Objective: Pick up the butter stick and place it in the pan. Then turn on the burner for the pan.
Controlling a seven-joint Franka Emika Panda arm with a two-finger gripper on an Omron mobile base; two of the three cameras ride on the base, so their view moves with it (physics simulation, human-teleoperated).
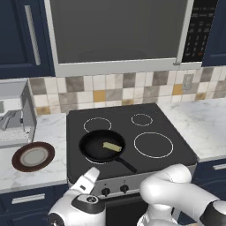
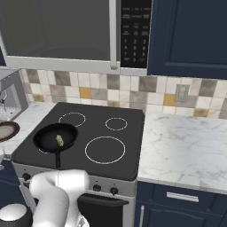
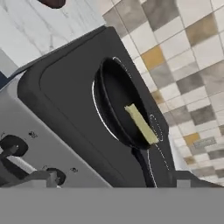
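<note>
The butter stick [image 1: 112, 146], a small pale yellow bar, lies inside the black pan [image 1: 93, 148] on the front-left burner [image 3: 95, 105] of the black cooktop. The pan's handle points toward the stove's front right. From the right base view the butter stick [image 2: 59, 140] rests near the middle of the pan [image 2: 48, 137]. My gripper [image 3: 116, 180] is open with nothing between its fingers. It sits low at the stove's front edge, just in front of the pan and above the knobs, where the butter stick [image 3: 141, 124] and pan [image 3: 116, 98] show beyond it. The white hand [image 1: 89, 178] rises at the stove's front left.
Control knobs [image 1: 105, 191] line the stove's front panel [image 3: 13, 146]. A brown-rimmed plate [image 1: 33, 156] lies on the marble counter left of the stove, with a steel appliance [image 1: 15, 114] behind it. Three other burner rings mark the cooktop. A microwave hangs overhead.
</note>
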